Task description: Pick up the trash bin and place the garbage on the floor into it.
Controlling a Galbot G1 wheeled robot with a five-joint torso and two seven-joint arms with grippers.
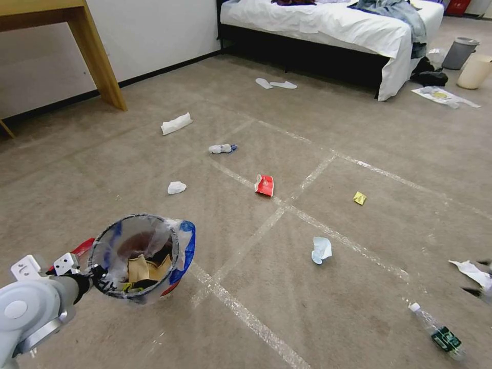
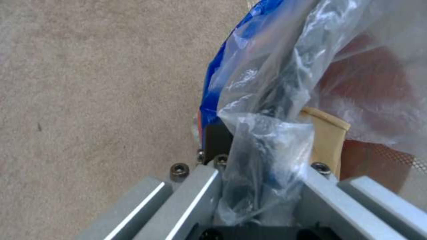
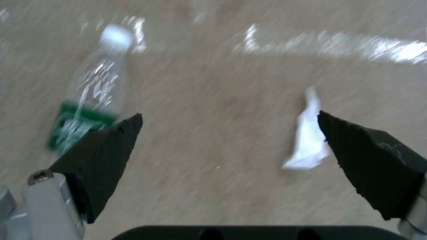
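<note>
My left gripper (image 1: 96, 275) is shut on the near rim of the trash bin (image 1: 128, 233), holding it tilted above the carpet at the lower left. In the left wrist view the gripper (image 2: 260, 166) clamps the rim and the clear, blue-edged bag of the bin (image 2: 369, 83). A brown paper bag (image 1: 146, 267) lies inside. My right gripper (image 1: 479, 278) hangs open at the right edge, over a white tissue (image 1: 474, 272) (image 3: 309, 143), with a clear bottle (image 1: 441, 333) (image 3: 89, 100) beside it. More garbage lies farther out: a red wrapper (image 1: 264, 185), a yellow scrap (image 1: 360, 198) and a pale tissue (image 1: 321, 249).
Other litter lies by the wall side: two white tissues (image 1: 176, 123) (image 1: 176, 187) and a crushed bottle (image 1: 222, 148). A bed (image 1: 333, 25) stands at the back, a wooden table leg (image 1: 100, 61) at the left, a grey bin (image 1: 458, 52) and a cream bucket (image 1: 474, 70) at the far right. Tape lines cross the carpet.
</note>
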